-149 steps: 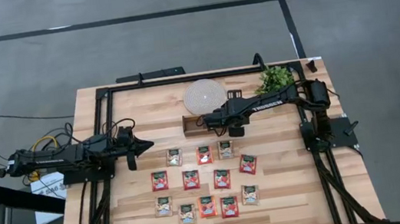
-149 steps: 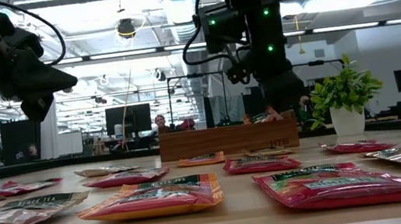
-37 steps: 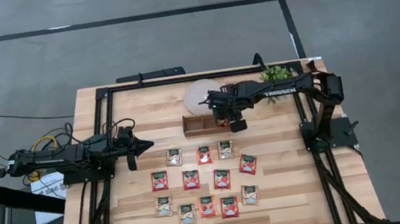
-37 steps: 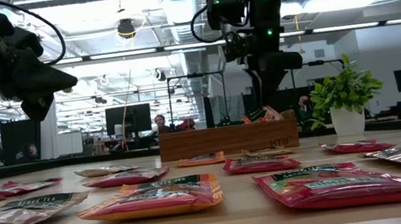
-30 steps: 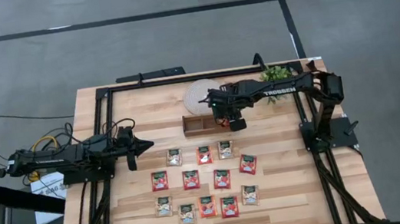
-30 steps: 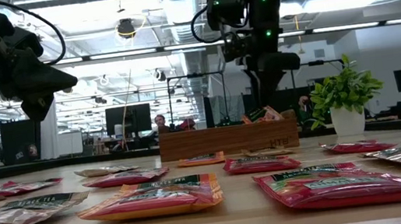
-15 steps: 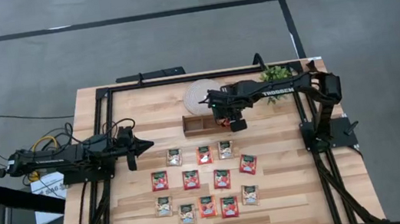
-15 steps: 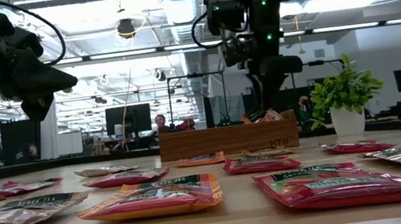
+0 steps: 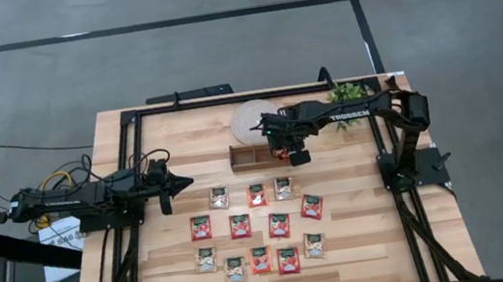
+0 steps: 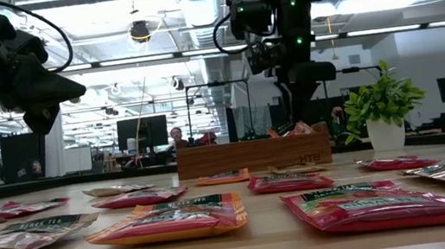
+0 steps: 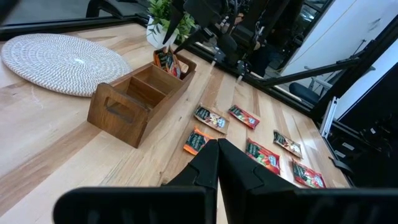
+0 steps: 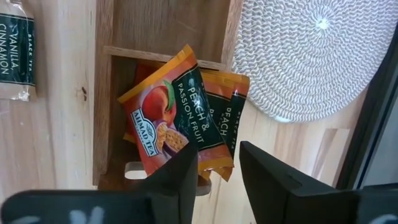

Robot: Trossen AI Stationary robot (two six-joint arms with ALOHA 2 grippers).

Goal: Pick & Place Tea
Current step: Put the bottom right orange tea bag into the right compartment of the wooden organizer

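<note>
The brown wooden tray point(image 9: 242, 155) stands at the table's far middle. At least three orange tea sachets point(image 12: 171, 118) lean in its right end compartment, one over another. My right gripper point(image 12: 217, 177) hangs just above them, pointing steeply down and open. A lower corner of the sachets shows in the gap between its fingers, and I cannot tell whether it touches them. Several more tea sachets point(image 9: 258, 228), red and pale, lie flat in rows on the near middle of the table. My left gripper point(image 9: 189, 180) waits shut at the table's left, above the surface.
A round woven mat point(image 9: 256, 119) lies just beyond the tray, and a small potted plant point(image 9: 348, 99) stands at the far right. Black frame rails point(image 9: 128, 167) run along the table's left, right and far edges. Bare wood lies between the tray and the sachet rows.
My right gripper has stayed over the tray's right compartment. In the low view the sachet tops showing above the tray's wall under it have sunk a little lower.
</note>
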